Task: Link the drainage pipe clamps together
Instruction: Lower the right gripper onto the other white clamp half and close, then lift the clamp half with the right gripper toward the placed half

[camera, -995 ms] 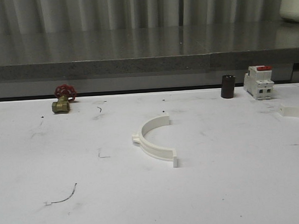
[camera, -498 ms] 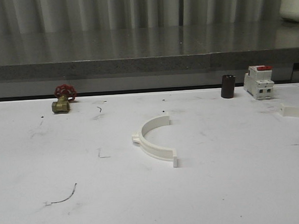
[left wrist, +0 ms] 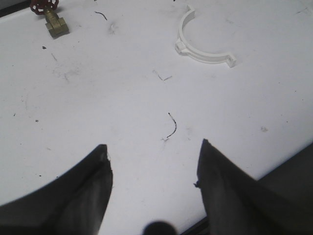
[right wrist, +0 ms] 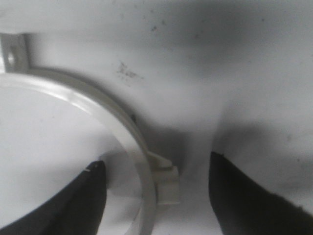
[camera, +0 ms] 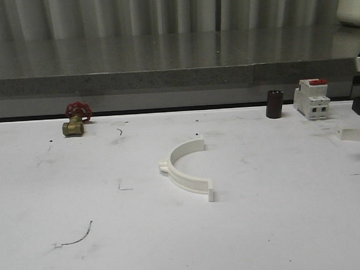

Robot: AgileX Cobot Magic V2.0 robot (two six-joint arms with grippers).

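workshop: scuffed worktable (camera: 63, 194), brass valve (camera: 74, 124), breaker (camera: 312, 99)

White bench (camera: 280, 238), surface scuffed with dark marks, one thin curved scrap (camera: 77, 238) near the front left. One half-ring clamp (camera: 186, 169) lies flat mid-bench; a second half-ring (camera: 354, 134) lies at the right edge. Along the back stand a red-handled brass valve (camera: 75, 119), a dark cylinder (camera: 274, 104) and a white-and-red breaker block (camera: 312, 99).

White table (camera: 112, 233), grey ledge (camera: 136, 80), ribbed wall (camera: 133, 11)
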